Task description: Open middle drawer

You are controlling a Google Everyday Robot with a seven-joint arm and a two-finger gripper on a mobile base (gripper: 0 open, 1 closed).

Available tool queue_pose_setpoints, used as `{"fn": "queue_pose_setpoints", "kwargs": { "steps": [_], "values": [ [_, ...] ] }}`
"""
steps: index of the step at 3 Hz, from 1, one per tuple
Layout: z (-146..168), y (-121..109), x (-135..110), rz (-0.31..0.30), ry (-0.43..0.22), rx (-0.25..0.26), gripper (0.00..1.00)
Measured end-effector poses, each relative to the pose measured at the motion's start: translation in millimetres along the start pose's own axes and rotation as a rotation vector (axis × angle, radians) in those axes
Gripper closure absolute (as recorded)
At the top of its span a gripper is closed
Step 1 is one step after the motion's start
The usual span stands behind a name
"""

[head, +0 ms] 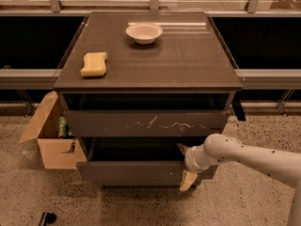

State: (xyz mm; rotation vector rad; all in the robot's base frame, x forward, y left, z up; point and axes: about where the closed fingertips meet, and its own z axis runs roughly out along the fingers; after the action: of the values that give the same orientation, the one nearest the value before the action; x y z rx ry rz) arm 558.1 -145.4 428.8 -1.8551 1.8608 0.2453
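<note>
Grey front: middle drawer (131,171), running left to right.
Hold: gripper (184,166) closed on its right end.
Pull: toward near side.

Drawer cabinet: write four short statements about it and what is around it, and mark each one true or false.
1. The sponge lies on the cabinet top, to the left of the bowl. True.
2. The gripper is at the scratched drawer front. False: it is at the right end of the middle drawer, below the scratched one.
3. The middle drawer is fully closed. False: it is partly open and stands further out than the scratched drawer front above it.
4. An open cardboard box stands on the floor to the left of the cabinet. True.
</note>
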Motion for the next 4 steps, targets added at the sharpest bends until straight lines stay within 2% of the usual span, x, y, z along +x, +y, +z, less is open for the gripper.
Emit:
{"fn": "queue_pose_setpoints", "kwargs": {
  "steps": [1, 2, 4],
  "values": [
    [7.3, 6.9, 1.1, -0.004, 0.004, -0.035, 0.00],
    [14.8, 24.0, 2.4, 0.001, 0.020, -0.108, 0.02],
    [1.7, 47.6, -2.8, 0.015, 0.032, -0.170, 0.47]
  ]
}}
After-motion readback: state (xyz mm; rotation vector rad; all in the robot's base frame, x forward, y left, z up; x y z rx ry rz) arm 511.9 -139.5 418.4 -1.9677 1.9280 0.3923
